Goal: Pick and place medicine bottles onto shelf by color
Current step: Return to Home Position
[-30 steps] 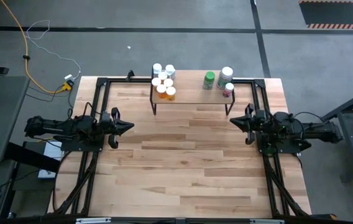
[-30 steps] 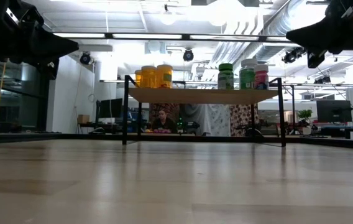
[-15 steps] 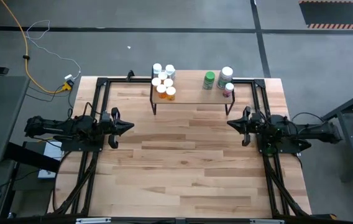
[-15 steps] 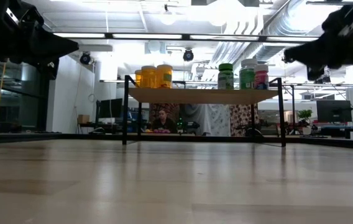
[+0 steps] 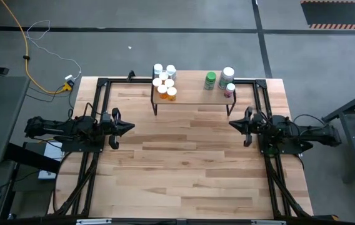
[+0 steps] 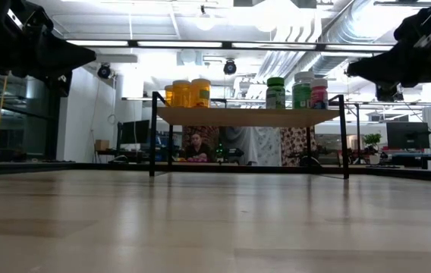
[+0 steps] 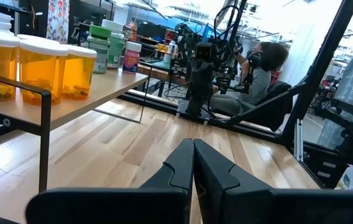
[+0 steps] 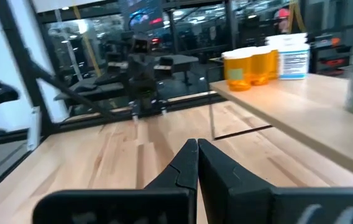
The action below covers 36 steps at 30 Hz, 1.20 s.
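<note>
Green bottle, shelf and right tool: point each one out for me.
green bottle [image 5: 210, 77], high view, on its green cap.
shelf [image 5: 193, 92], high view, on the bare board between the two bottle groups.
right tool [image 5: 231, 123], high view, at its closed fingertips.

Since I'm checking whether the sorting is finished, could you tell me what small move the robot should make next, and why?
Probably just settle the right gripper level at its side of the table, mirroring the left gripper: both are shut and empty, and all the medicine bottles in view stand on the shelf.
</note>
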Motion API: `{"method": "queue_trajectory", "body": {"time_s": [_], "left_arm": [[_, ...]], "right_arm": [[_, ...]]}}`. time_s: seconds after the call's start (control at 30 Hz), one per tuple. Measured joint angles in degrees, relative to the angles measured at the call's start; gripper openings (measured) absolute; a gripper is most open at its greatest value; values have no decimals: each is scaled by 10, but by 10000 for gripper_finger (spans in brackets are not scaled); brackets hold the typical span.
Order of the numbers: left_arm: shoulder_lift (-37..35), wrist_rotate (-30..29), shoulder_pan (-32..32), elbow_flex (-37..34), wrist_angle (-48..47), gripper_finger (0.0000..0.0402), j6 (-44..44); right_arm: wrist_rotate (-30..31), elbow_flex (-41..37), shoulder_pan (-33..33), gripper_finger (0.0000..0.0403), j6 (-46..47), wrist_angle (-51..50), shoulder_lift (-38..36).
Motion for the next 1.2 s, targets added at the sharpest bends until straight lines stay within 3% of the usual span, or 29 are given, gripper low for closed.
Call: {"method": "queue_trajectory", "body": {"time_s": [0.13,0.6,1.2], "left_arm": [[0,0,0,0,0,1,0],[0,0,0,0,0,1,0],[0,0,0,0,0,1,0]], "right_arm": [[-24,0,0,0,3,-4,2],[-26,0,0,0,85,-4,2],[-25,-1,0,0,84,-4,2]]}}
